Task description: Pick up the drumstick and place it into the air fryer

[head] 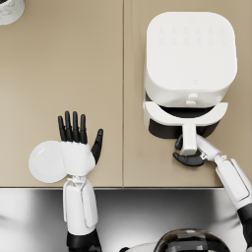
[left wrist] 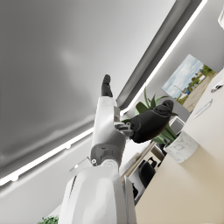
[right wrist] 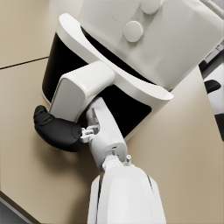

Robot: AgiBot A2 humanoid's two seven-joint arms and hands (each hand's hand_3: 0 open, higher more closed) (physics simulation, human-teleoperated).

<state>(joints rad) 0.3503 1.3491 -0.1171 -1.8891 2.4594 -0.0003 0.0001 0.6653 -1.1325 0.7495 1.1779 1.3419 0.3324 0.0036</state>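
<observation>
A round white plate (head: 44,162) lies near the front edge of the tan counter (head: 59,74). At the counter's far left corner sits a pale marbled cup (head: 9,10), only partly in view. A potted plant (left wrist: 148,107) stands in the background of the left wrist view.

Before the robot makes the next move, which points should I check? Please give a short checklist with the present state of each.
1. Right hand on the drawer handle: ok, fingers wrap it.
2. Air fryer drawer open: partly, a dark gap shows; enough room, cannot tell.
3. Left hand free: ok, fingers spread, holding nothing.
4. Drumstick located: not ok, it shows in no view.
5. Plate contents: cannot tell, the left hand covers part of it.
</observation>
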